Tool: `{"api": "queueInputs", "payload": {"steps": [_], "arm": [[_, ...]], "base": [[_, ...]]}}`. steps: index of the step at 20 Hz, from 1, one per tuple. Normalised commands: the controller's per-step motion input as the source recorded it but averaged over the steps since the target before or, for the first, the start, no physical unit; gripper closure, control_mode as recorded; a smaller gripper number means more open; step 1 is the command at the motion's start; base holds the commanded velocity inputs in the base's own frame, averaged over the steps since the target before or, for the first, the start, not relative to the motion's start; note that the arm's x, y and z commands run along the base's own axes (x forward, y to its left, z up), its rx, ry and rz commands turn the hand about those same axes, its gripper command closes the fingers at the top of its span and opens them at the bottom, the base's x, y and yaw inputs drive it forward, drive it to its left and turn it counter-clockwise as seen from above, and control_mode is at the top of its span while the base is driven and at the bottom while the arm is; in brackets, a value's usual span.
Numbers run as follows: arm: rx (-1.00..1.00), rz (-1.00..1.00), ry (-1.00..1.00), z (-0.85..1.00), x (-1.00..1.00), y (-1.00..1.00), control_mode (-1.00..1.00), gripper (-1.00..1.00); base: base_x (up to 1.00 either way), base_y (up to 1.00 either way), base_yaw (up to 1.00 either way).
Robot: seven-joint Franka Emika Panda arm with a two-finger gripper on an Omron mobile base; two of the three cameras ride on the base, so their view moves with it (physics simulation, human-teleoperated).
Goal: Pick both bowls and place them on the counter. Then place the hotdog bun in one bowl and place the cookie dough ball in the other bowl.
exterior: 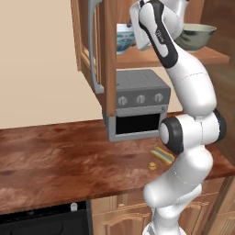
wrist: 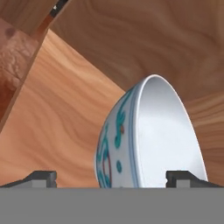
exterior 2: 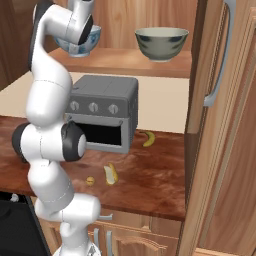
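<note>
From the left base view, you see the arm covering only the right edge of the white bowl (exterior: 124, 39) on the wooden shelf (exterior: 151, 57); only a blue-patterned sliver shows past the open cabinet door (exterior: 103, 55). The dark grey-green bowl (exterior: 196, 36) stands toward the shelf's right end, partly behind the arm. Two bowls in all. One hotdog bun (exterior: 163, 155) and one cookie dough ball (exterior: 152, 166) lie on the counter (exterior: 59, 160) near its front edge, before the toaster oven (exterior: 137, 105).

From the right base view, your arm's upper link hides the white bowl's rim; the grey-green one shows a beige inside. A curved yellow thing (exterior 2: 147, 138) lies beside the oven, too small to name.

In the hand view, the gripper (wrist: 113, 179) stands wide apart, its tips either side of the white bowl's wall, cut off below; you cannot tell whether they touch it.
</note>
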Motion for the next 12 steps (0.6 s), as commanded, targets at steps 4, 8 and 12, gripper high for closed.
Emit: {"api": "queueInputs", "payload": {"steps": [4, 8, 12], "arm": [[-0.01, 0.00, 0.03, 0.00, 0.17, 0.00, -1.00, -1.00], [-0.02, 0.00, 0.03, 0.00, 0.16, 0.02, -1.00, -1.00], [-0.03, 0.00, 0.03, -0.01, 0.13, 0.03, -1.00, -1.00]], "base": [[0.00, 0.00, 0.00], [0.00, 0.00, 0.00], [0.00, 0.00, 0.00]]}}
